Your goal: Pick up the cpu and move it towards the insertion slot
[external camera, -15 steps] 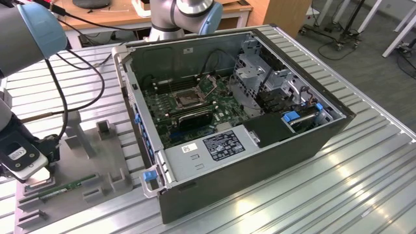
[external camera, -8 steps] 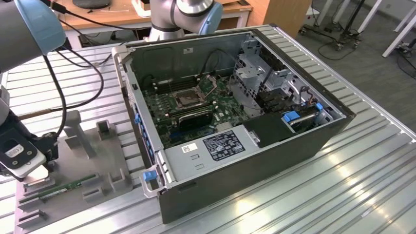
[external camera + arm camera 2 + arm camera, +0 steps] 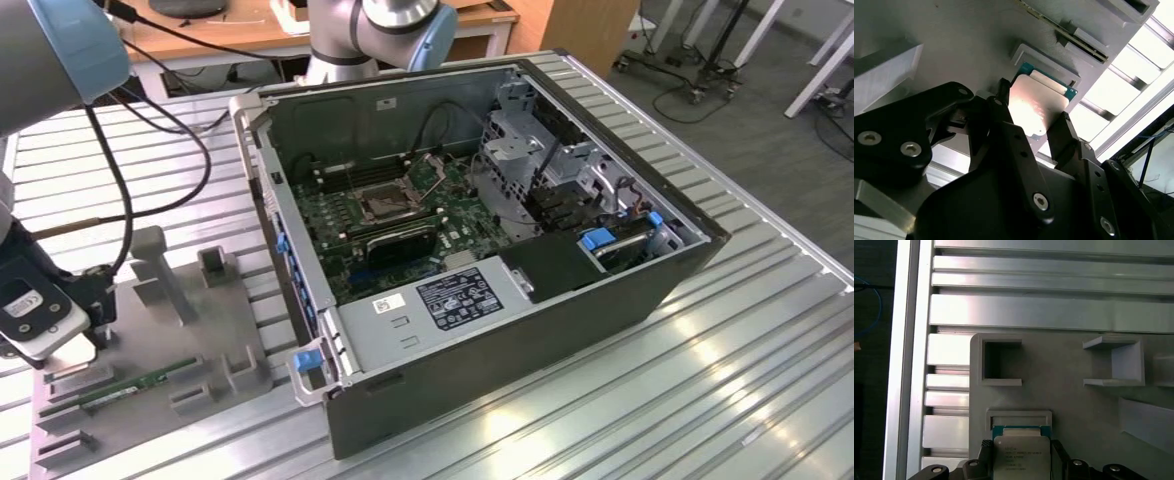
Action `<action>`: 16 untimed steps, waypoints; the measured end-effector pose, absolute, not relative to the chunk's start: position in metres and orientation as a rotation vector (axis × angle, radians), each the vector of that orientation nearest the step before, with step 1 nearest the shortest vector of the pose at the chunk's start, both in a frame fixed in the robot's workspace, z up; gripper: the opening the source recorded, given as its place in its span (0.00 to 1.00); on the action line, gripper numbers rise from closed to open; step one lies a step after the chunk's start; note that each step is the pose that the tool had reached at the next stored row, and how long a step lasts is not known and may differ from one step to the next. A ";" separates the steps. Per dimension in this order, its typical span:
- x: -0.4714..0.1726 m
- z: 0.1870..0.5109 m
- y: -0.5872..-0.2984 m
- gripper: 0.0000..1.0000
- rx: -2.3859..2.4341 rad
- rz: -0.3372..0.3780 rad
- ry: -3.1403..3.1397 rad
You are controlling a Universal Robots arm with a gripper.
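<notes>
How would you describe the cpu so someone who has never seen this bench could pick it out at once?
Beside the open computer case, on the exterior view's left, lies a grey fixture plate. At its edge away from the case, the tool grips the cpu: a small flat square with a silvery top and green rim, unlike the long thin green memory stick nearby.
</notes>
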State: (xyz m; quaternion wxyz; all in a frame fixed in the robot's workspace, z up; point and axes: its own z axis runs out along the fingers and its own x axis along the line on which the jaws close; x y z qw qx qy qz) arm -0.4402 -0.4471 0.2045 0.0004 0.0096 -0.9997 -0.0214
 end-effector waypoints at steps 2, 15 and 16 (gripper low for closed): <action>-0.440 0.206 -0.447 0.55 0.030 -0.067 -3.140; -0.440 0.208 -0.447 0.55 0.030 -0.067 -3.140; -0.440 0.208 -0.447 0.55 0.030 -0.067 -3.140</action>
